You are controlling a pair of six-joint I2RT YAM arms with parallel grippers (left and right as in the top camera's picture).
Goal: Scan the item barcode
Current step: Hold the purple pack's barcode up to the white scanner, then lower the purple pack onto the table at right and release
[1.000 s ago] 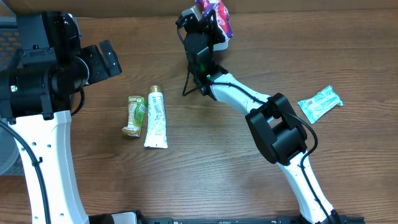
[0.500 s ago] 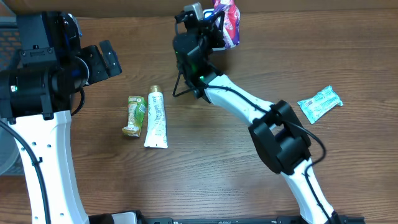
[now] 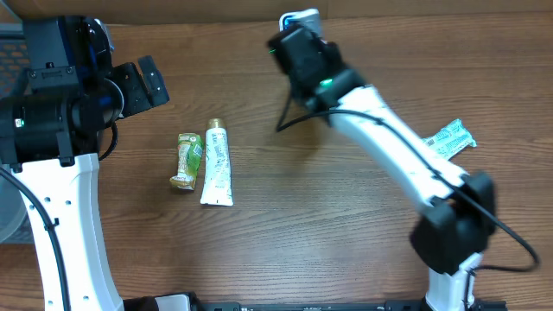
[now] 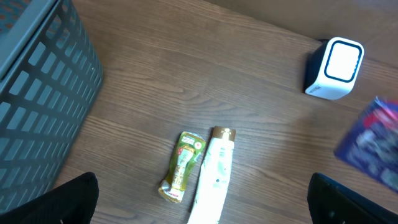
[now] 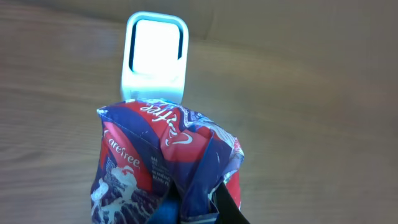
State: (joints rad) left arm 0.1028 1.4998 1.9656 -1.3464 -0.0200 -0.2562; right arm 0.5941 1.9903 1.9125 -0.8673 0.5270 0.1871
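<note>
My right gripper [image 5: 199,210] is shut on a crumpled blue and red packet [image 5: 155,155], which hangs just in front of the white scanner [image 5: 155,53] with its pale window. From overhead, the right wrist [image 3: 302,50] sits right below the scanner [image 3: 300,17] at the table's back edge and hides the packet. In the left wrist view the packet [image 4: 373,143] is a blur to the right of the scanner [image 4: 336,67]. My left gripper [image 4: 205,211] hangs open and empty, high over the left side [image 3: 147,82].
A green sachet [image 3: 187,160] and a white tube [image 3: 217,161] lie side by side left of centre. A teal wrapper [image 3: 445,142] lies at the right, partly behind the right arm. A grey mesh basket [image 4: 37,93] stands at the far left.
The right arm has swung its wrist to the right and now covers the packet from above, close to the scanner. The left arm has not moved.
</note>
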